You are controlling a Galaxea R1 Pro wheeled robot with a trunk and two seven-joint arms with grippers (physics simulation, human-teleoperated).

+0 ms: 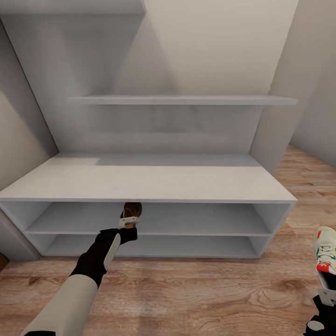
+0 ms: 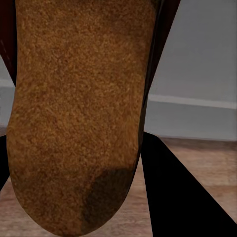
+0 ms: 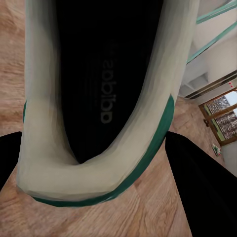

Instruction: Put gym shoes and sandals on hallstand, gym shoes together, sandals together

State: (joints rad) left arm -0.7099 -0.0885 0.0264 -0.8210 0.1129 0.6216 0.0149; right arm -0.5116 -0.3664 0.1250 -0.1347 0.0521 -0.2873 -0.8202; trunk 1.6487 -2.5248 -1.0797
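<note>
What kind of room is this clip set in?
Probably a home corridor or entryway: a low pale hallstand with two open shelves and a floating shelf against the wall, wood-plank floor, and shoes being handled, a sandal and a gym shoe.

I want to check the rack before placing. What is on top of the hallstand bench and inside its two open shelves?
The hallstand top is bare. Both open shelves look empty too, except where the left gripper holds a sandal at the upper shelf's front; the shelf part behind them is covered.
</note>
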